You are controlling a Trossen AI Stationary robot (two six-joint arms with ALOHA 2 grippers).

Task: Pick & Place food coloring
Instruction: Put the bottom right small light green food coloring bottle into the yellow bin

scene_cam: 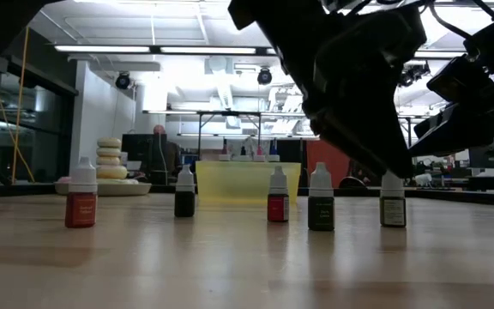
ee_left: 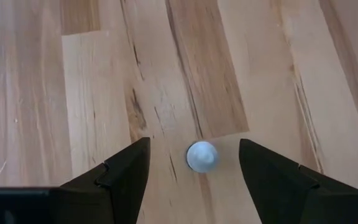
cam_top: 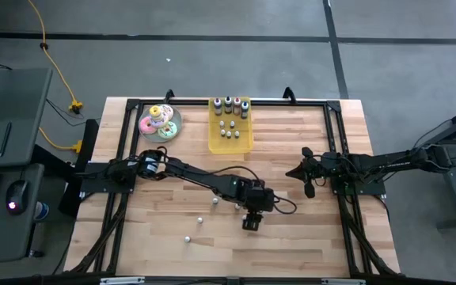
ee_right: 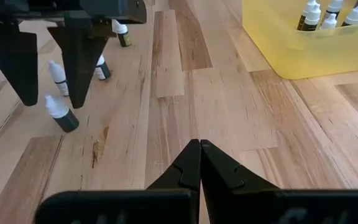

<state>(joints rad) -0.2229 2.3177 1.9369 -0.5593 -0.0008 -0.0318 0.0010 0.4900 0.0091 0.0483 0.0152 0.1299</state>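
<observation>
Left gripper [ee_left: 194, 171] is hovering fingers apart straddling a bottle [ee_left: 201, 155]; drop straight, center the cap, then pinch; right gripper [ee_right: 199, 163] is idling, fingers together.

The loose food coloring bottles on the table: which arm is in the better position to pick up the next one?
Left. The left gripper hangs open directly above a bottle, whose white cap sits between its fingers. The right gripper is shut and waits at the table's right side, farther from the loose bottles.
</observation>
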